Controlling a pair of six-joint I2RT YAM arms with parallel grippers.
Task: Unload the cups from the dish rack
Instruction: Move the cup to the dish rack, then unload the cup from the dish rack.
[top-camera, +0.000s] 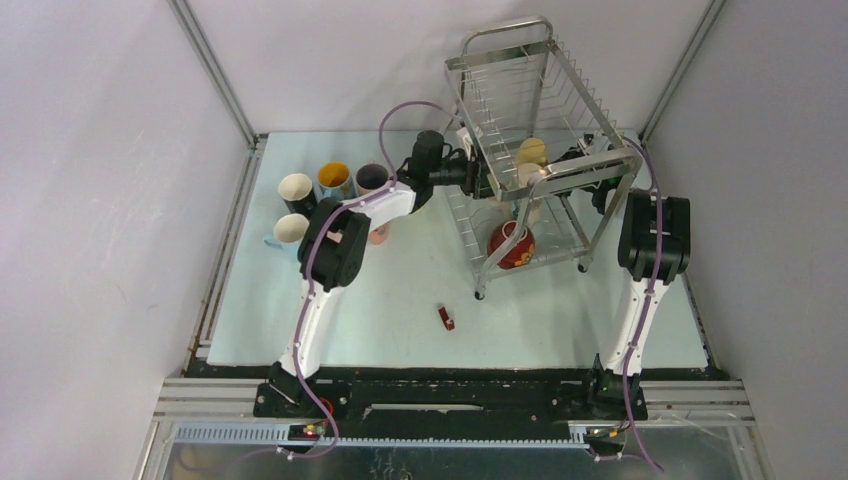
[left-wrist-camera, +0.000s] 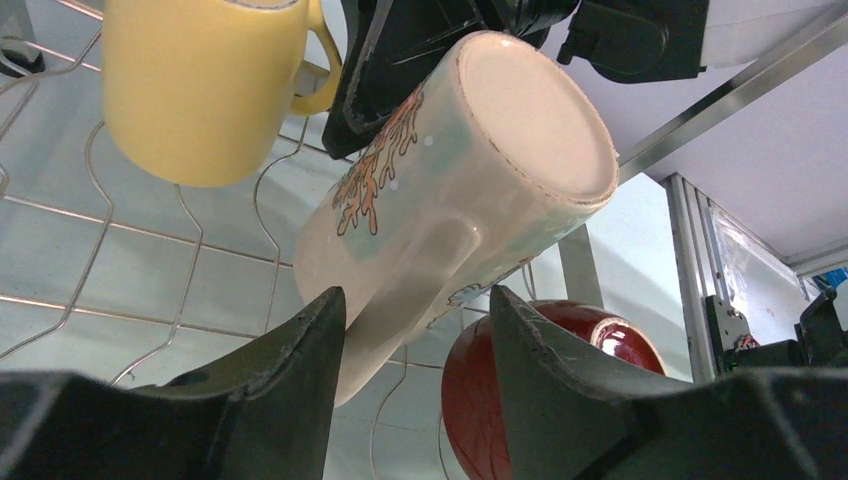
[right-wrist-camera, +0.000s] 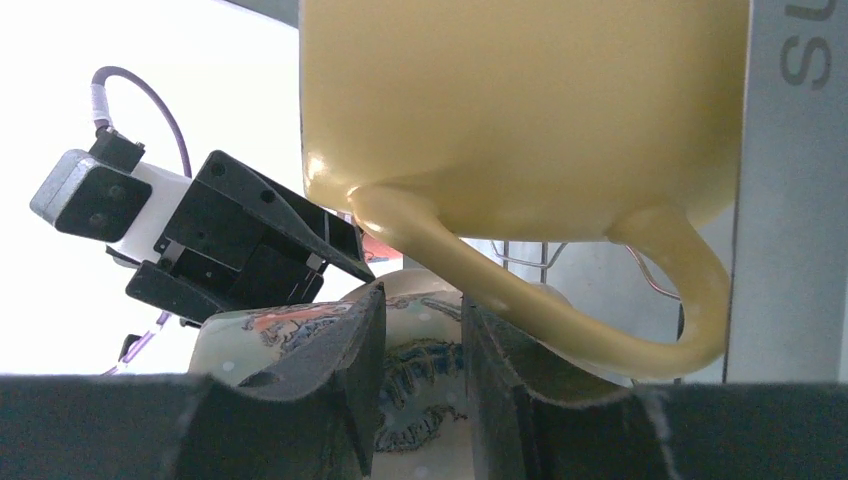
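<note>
The chrome wire dish rack stands at the back right. Over its lower tier a cream patterned cup hangs tilted, base toward the left wrist camera. My right gripper is shut on this cup at its mouth end. My left gripper is open, its fingers either side of the cup's handle; the left finger touches the cup's body, the right one stands off it. A yellow cup sits beside it, filling the right wrist view. A dark red cup lies on the lower tier.
Several cups stand on the table at the left: a black one, a yellow-lined one, a purple one and a light blue one. A small dark red fragment lies near the table's middle front. Rack wires surround both grippers.
</note>
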